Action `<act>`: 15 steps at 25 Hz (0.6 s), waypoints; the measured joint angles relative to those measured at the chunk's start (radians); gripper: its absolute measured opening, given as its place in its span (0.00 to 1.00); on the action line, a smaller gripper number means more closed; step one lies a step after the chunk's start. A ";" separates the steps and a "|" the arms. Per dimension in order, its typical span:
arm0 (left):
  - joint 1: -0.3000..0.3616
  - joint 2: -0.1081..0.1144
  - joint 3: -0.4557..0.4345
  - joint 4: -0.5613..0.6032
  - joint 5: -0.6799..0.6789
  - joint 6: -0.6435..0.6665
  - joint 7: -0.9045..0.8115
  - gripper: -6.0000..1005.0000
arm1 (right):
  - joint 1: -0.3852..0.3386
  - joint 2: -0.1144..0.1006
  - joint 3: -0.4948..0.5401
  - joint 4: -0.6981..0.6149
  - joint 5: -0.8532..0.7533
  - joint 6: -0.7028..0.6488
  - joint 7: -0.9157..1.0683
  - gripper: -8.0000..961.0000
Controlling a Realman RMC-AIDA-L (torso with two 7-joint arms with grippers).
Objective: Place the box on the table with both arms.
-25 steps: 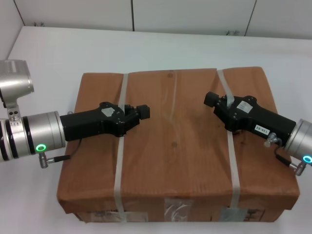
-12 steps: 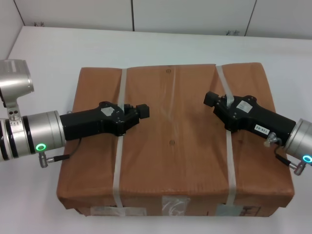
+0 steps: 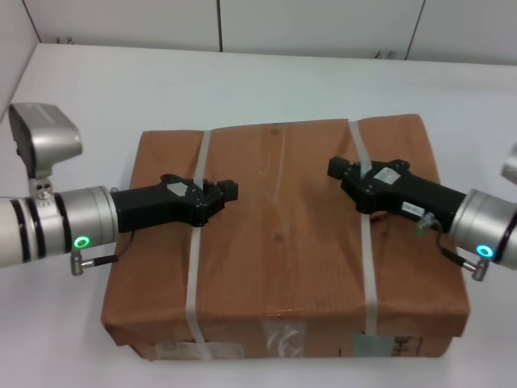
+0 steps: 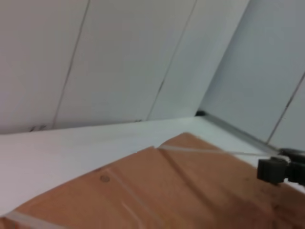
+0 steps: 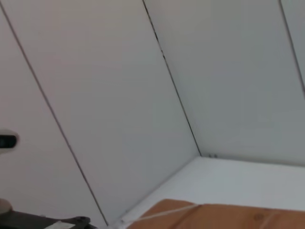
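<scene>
The box [image 3: 283, 242] lies in the middle of the head view, over the white table [image 3: 242, 81], and from this angle I cannot tell if its bottom already touches the table. Two pale straps cross its top. The left gripper [image 3: 229, 191] is at about 9 o'clock from the box centre, right at the left strap [image 3: 194, 267], and seems hooked on it. The right gripper [image 3: 338, 168] is at about 2 o'clock, at the right strap [image 3: 367, 267], in the same manner. Both sets of fingers are hidden under the black bodies, so I cannot tell how far they are open or if they really clamp the straps.

In my judgement the step in hand is lowering the box. To do it well, both arms should go down at the same speed, so the box stays level and no strap takes all the weight. The grippers should let go only when the whole bottom rests flat.
</scene>
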 joint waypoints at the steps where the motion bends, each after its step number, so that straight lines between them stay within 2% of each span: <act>1: -0.003 -0.003 0.000 0.000 0.005 -0.024 0.003 0.06 | 0.008 0.000 0.000 0.009 0.000 0.023 0.001 0.03; 7: -0.015 -0.013 0.000 0.018 0.031 -0.180 0.024 0.06 | 0.073 0.000 -0.014 0.075 -0.004 0.195 0.002 0.03; 15: -0.023 -0.015 -0.001 0.093 0.031 -0.339 0.079 0.06 | 0.115 0.000 -0.015 0.139 -0.030 0.358 0.003 0.03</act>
